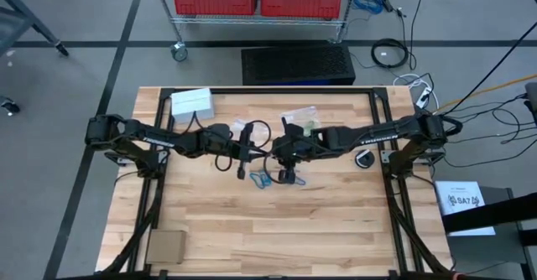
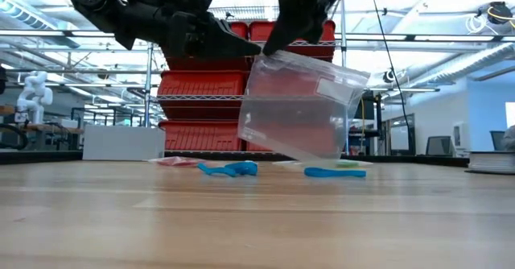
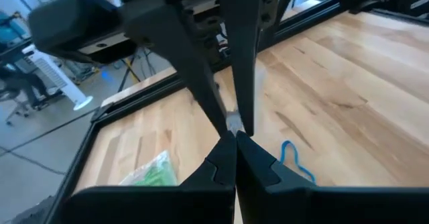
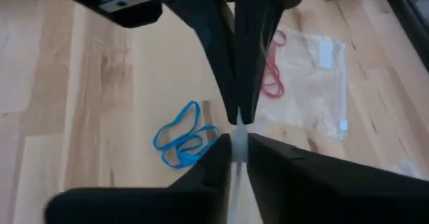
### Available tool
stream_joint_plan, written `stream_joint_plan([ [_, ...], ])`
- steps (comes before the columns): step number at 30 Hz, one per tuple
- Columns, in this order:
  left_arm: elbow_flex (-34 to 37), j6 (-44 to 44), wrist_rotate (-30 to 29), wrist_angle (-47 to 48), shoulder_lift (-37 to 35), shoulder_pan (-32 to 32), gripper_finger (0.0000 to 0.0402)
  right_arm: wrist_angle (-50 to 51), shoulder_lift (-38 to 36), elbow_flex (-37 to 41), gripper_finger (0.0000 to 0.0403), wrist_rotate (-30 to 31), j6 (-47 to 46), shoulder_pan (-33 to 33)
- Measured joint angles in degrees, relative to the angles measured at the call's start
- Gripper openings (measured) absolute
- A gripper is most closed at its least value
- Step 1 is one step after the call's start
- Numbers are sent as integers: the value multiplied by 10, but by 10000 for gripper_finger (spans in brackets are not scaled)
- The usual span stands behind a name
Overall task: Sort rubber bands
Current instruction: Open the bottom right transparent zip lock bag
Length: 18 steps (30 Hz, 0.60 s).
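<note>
Grippers are met near the table's centre, both raised off the wood. The left gripper (image 1: 244, 172) is seen pinched fully together on the rim of a clear plastic bag (image 2: 299, 108), which hangs tilted between the two arms in the low view. The right gripper (image 1: 288, 176) is set against the same rim from the opposite side, its fingers (image 4: 216, 162) drawn nearly together on the thin plastic edge (a sliver of clear film shows between them).

Blue rubber bands (image 1: 261, 180) are found lying on the table between the two grippers, at roughly 6 o'clock from the hanging bag; in the low view one clump (image 2: 229, 169) and one flat loop (image 2: 334, 172) are laid apart. Red rubber bands (image 4: 271, 76) are contained in a second clear bag (image 4: 315, 96) flat on the wood. A bag with green contents (image 1: 304, 117) is placed at 12 o'clock of the right gripper, and a white box (image 1: 191, 103) rests at 11 o'clock of the table.
</note>
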<state>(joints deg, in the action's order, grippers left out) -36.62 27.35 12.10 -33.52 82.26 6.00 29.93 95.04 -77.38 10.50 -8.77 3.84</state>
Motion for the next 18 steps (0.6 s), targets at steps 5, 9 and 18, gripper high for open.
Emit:
stream_joint_plan([
  [5,0,0,-18,4,0,6,0,16,-2,0,8,6,-11,2],
  [9,1,-1,-24,12,0,15,0,56,-3,0,16,-2,-31,5],
  [18,1,-28,-15,16,0,23,0,108,-7,0,17,0,-56,12],
])
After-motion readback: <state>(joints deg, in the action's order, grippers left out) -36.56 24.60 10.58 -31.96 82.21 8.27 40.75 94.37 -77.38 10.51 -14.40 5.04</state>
